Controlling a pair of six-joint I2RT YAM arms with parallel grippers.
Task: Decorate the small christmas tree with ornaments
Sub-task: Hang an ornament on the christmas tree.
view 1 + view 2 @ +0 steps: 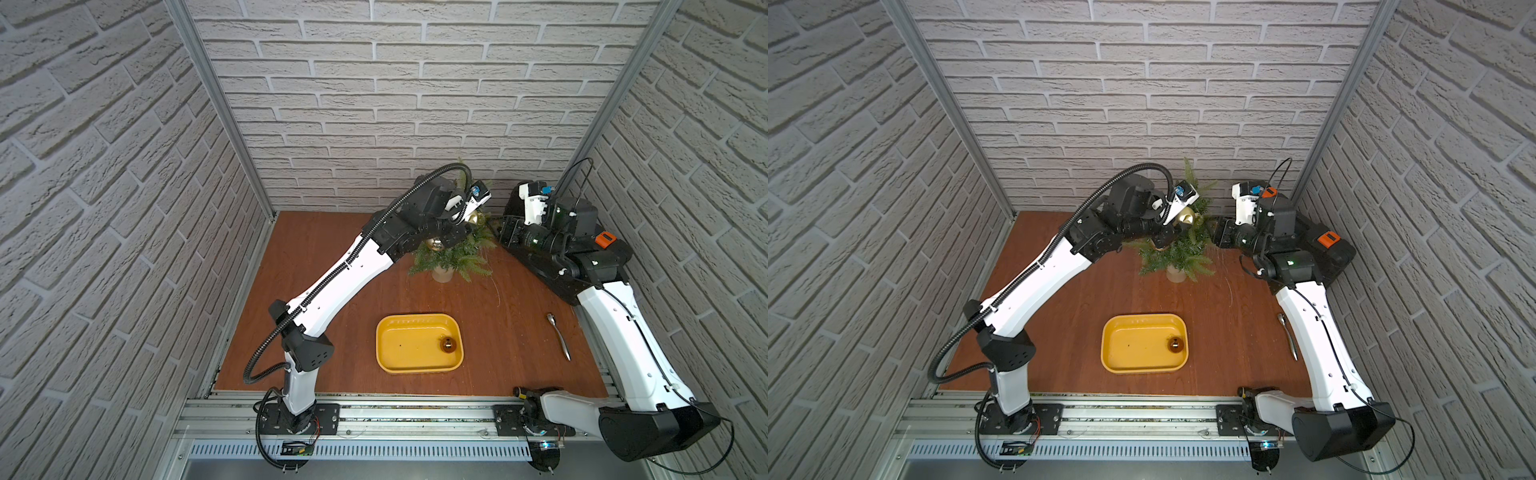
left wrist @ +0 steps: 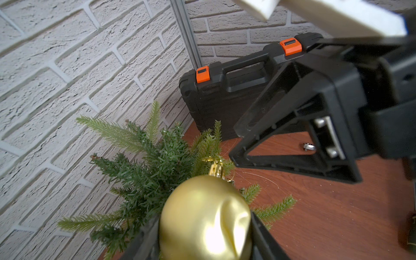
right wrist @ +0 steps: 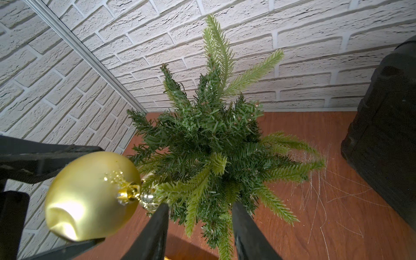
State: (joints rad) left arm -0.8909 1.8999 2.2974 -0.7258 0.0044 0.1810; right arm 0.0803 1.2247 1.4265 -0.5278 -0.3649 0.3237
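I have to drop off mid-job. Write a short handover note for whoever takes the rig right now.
Left gripper: shut on the satin gold bauble, held at the tree; it does not look hung yet.
Right gripper: empty, just to the right of the tree.
Done: mirror bauble hangs on the tree.
To do: hang the satin one, then the bronze bauble, which lies in the tray.
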